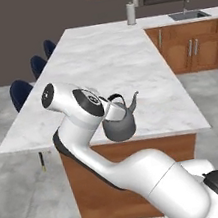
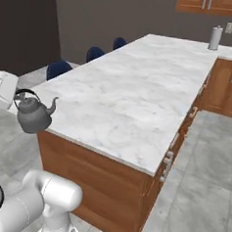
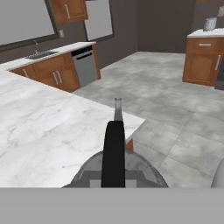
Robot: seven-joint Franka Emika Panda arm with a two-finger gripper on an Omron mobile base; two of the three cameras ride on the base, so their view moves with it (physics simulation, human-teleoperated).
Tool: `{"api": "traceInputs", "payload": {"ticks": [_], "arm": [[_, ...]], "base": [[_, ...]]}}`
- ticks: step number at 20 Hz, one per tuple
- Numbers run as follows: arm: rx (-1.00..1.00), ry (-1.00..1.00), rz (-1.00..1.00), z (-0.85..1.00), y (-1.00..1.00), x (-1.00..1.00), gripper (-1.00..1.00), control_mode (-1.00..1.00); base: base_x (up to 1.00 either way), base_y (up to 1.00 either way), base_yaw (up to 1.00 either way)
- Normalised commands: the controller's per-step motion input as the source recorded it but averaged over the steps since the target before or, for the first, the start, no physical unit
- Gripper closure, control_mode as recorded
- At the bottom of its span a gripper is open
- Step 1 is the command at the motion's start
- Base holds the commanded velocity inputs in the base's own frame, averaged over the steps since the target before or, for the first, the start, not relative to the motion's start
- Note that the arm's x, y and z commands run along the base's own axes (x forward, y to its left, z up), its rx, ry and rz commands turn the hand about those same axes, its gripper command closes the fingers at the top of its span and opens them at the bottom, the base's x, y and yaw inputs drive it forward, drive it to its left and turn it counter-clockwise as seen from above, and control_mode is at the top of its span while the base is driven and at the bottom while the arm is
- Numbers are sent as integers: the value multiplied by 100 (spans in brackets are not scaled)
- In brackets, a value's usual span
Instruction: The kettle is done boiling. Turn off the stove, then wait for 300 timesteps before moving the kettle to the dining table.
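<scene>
Left base view: kettle point(image 1: 119, 125) hangs from the gripper point(image 1: 112, 109) by its arched handle, at the near edge of the dining table point(image 1: 107, 60); spout points away from the hand, along the table's length.

Right base view: kettle point(image 2: 33, 113) is off the table's point(image 2: 134, 99) near corner, in the air, apparently not resting on the top.

Hand view: fingers pinched on the black handle point(image 3: 113, 153), kettle body directly below. Marble lies ahead and to the left; judged next: carry that way, lower.
</scene>
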Motion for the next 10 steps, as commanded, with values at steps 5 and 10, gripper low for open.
{"api": "traceInputs", "payload": {"ticks": [5,10], "arm": [[0,0,0,0,0,0,100,100],[0,0,0,0,0,0,100,100]], "base": [[26,60,-33],[19,62,-36]]}}
